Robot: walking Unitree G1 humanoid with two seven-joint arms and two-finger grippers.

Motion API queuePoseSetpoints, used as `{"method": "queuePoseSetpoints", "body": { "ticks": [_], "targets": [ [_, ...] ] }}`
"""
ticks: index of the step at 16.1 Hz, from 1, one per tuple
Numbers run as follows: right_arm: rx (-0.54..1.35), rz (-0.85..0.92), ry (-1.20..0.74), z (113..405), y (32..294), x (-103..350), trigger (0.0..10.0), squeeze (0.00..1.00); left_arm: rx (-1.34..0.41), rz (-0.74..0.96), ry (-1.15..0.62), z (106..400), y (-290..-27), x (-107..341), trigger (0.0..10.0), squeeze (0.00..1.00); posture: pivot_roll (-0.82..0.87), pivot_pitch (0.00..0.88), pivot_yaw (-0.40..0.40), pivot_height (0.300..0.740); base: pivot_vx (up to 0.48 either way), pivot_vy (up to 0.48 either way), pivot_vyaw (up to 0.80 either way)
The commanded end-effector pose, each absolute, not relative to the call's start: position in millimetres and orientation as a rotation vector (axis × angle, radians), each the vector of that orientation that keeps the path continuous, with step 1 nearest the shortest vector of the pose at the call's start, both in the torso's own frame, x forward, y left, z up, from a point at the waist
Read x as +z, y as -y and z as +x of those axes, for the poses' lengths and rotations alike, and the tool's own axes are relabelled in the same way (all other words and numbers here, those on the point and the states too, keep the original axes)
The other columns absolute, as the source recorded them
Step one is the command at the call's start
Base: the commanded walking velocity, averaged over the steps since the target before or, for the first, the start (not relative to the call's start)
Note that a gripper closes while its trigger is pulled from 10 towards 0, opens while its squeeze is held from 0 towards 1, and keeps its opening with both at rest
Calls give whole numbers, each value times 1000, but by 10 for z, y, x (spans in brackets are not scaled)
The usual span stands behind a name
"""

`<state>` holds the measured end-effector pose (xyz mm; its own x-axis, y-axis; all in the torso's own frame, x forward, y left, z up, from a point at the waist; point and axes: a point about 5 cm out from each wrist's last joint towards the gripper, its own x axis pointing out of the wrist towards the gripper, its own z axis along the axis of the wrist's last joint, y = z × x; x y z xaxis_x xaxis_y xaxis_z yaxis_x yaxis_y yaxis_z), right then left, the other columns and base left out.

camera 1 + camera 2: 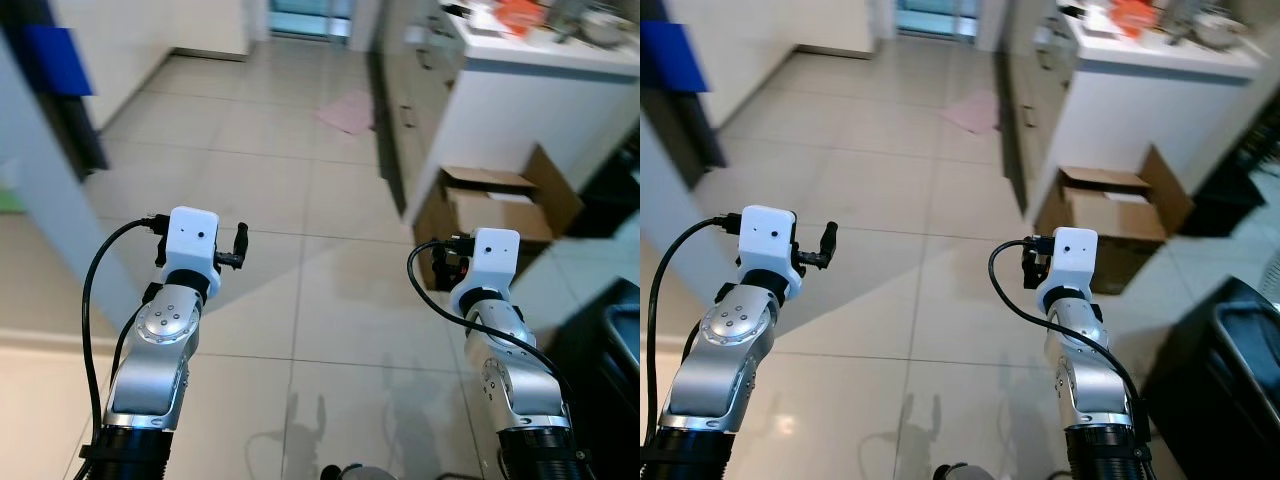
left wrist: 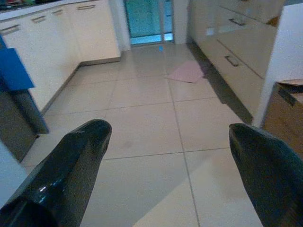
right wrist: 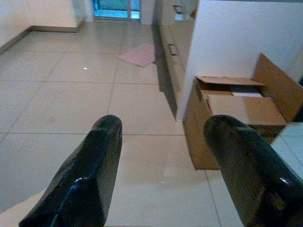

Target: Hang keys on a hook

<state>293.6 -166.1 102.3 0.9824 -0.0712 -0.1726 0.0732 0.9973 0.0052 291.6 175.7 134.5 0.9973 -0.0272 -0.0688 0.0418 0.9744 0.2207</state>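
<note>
Nearest are the two raised arms, left claw (image 1: 238, 248) and right claw (image 3: 163, 165) both spread wide and holding nothing — no keys or hook can be made out here. The step looks like searching: scan the far tabletop (image 1: 560, 55) at right, steering left of the cardboard box (image 1: 495, 215) on the tiled floor (image 1: 260, 170).

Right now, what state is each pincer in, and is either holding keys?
Left pincer: open, holding nothing.
Right pincer: open, holding nothing.
</note>
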Motion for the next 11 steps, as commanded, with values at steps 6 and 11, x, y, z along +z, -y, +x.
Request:
{"method": "queuePoseSetpoints", "body": {
  "ticks": [6,11],
  "targets": [
    [-52,-21,-198,2943,1629,992,10000,0,-29,241,-68,2901,-1791,1332,10000,0,-69,0,-75,740,0,393,-218],
    [-42,-26,-198,2953,1610,998,10000,0,-25,245,-69,2892,-1794,1331,10000,0,-63,0,-82,740,0,413,0]
  ]
}}
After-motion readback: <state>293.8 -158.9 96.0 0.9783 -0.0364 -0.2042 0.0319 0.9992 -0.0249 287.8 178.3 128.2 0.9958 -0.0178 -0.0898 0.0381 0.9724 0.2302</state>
